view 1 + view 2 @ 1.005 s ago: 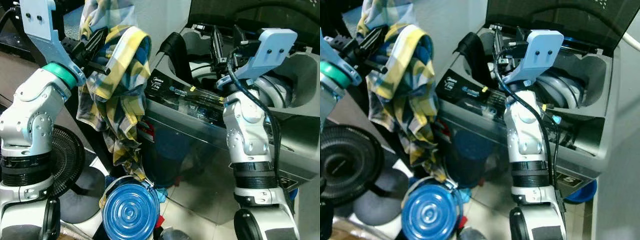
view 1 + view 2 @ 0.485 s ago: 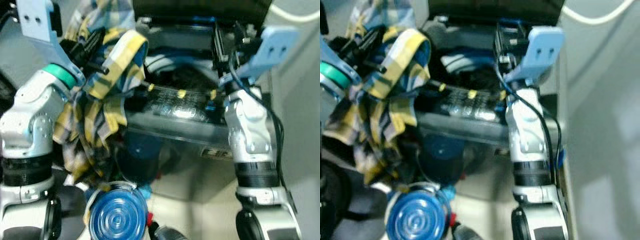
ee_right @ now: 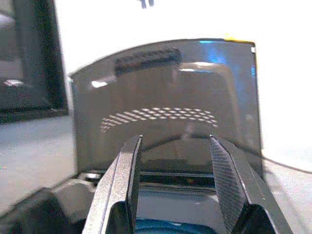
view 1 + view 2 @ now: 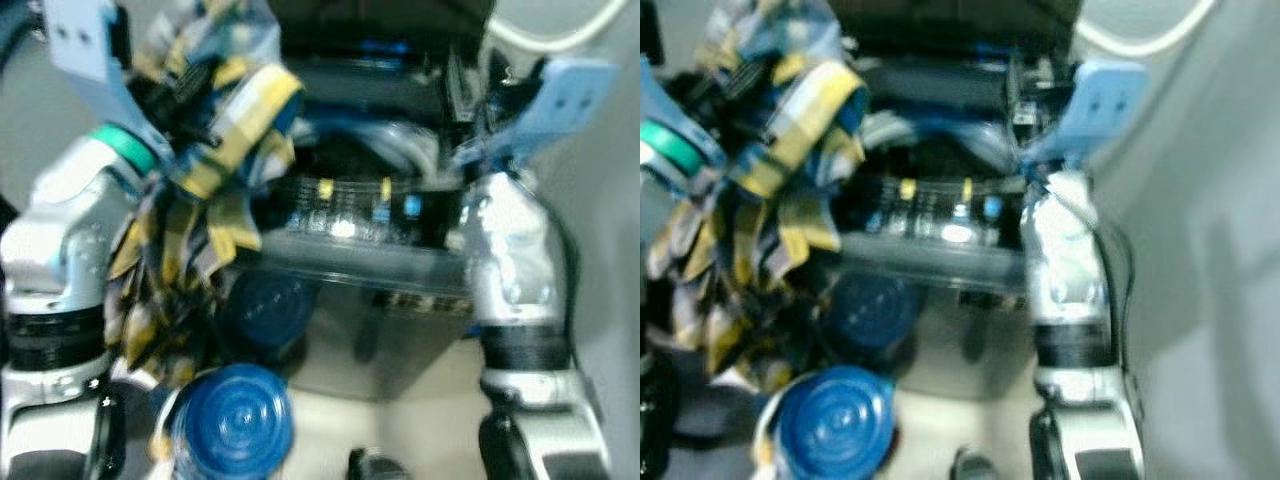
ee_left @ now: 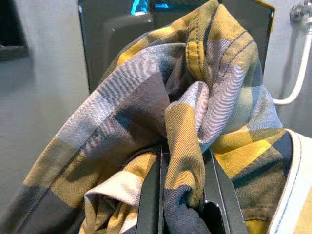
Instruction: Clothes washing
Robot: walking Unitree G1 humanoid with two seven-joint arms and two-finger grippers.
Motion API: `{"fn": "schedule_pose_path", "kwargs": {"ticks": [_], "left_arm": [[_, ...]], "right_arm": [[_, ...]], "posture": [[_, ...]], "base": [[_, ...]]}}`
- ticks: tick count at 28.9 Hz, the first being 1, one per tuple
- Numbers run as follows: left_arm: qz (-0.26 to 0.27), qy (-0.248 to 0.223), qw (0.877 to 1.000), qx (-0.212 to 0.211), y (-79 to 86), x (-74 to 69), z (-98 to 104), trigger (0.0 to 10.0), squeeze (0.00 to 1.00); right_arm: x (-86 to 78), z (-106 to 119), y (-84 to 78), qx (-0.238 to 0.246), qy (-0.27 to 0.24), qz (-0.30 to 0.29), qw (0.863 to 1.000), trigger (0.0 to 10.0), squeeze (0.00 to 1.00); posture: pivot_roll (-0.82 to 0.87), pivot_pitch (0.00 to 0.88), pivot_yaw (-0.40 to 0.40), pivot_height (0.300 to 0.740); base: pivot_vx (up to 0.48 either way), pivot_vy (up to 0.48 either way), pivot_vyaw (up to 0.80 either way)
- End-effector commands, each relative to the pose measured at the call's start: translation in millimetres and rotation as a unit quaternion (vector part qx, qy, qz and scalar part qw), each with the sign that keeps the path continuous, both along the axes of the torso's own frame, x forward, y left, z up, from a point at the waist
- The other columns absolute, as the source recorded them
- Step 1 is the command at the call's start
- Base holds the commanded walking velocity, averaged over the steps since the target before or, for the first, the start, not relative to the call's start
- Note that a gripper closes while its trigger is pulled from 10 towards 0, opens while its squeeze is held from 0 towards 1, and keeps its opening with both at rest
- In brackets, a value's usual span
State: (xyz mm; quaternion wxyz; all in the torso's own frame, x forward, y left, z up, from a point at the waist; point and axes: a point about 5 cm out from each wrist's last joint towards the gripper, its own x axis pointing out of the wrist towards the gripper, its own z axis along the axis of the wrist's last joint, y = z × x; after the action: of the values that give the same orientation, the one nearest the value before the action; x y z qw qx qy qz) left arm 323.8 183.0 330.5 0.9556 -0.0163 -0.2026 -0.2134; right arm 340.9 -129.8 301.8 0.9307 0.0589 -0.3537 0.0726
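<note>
Yellow-and-blue plaid shirt (image 4: 205,190) — your left gripper (image 5: 180,195) is clamped on a bunched fold of it, held up beside the left front corner of the washing machine (image 4: 350,270); its long axis runs straight down, tail hanging toward the blue round lid (image 4: 232,425) on the floor. Right gripper (image 3: 173,185) — fingers apart, empty, raised over the machine's right rim, facing the upright dark lid (image 3: 165,102). Open tub (image 4: 375,160) lies between your two arms; views are blurred.
</note>
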Motion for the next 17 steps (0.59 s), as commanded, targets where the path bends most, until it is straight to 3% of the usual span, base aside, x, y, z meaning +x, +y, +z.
{"fn": "schedule_pose_path", "kwargs": {"ticks": [1,4,8,10,17], "left_arm": [[-0.002,-0.021,1.0,-0.002,0.8,-4.7,7.9,10.0,0.0],[-0.001,-0.02,1.0,-0.003,1.1,-4.7,8.2,10.0,0.0],[-0.002,-0.02,1.0,-0.003,1.0,-4.7,7.9,10.0,0.0],[0.005,-0.032,0.999,0.019,0.2,-5.7,9.1,10.0,0.0],[-0.004,-0.03,1.0,0.004,-1.2,-6.0,9.3,10.0,0.0]], "right_arm": [[-1.4,-1.3,1.1,-0.007,-0.002,-0.002,1.0,10.0,0.0],[-1.3,-1.6,1.3,-0.007,-0.001,-0.002,1.0,10.0,0.0],[-1.2,-2.2,1.5,-0.007,0.0,-0.002,1.0,10.0,0.0],[-1.1,-2.8,1.8,-0.008,0.0,-0.002,1.0,10.0,0.0],[-1.2,-2.6,1.4,-0.01,0.001,-0.003,1.0,10.0,0.0]], "posture": [[0.1,0.051,0.079,0.74],[0.1,0.051,0.079,0.74],[0.1,0.051,0.079,0.74],[0.1,0.051,0.079,0.74],[0.09,0.059,0.08,0.74]], "base": [[0.0,0.0,0.0],[0.0,0.0,0.0],[0.0,0.461,0.0],[0.0,0.307,0.0],[0.0,0.0,0.0]]}}
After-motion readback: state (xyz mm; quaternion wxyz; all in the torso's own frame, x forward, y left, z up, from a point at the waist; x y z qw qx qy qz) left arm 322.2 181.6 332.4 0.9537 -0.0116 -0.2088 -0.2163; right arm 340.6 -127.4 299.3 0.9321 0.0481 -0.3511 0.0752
